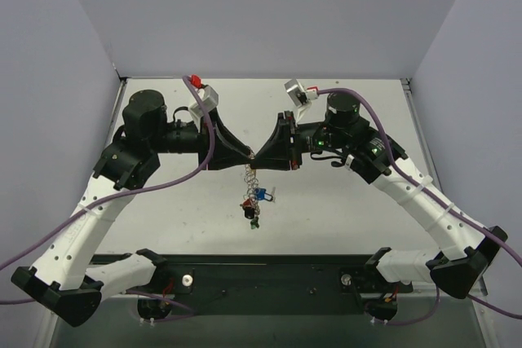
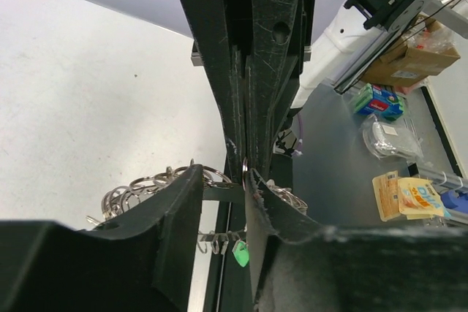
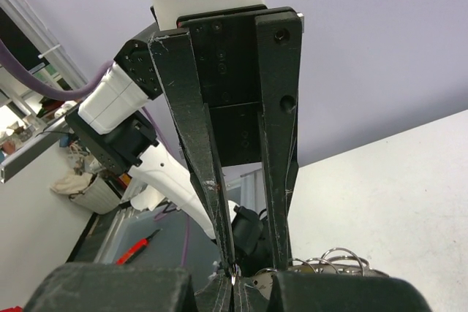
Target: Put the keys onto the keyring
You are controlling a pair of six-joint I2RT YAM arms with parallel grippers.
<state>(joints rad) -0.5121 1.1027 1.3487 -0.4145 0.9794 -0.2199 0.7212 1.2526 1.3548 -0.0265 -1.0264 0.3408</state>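
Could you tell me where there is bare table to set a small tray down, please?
Bare table: the far strip between the arms and the back wall, and near patches either side of the keys, inside each arm. Crowded: the centre, where left gripper and right gripper meet.

The left arm (image 1: 90,218) and right arm (image 1: 424,201) are wearing white shells over black joints, each trailing a purple cable (image 1: 167,183) behind its jaws. Their black fingers (image 3: 191,107) are showing pale scratches and round screw holes (image 3: 281,36) behind the jaws.
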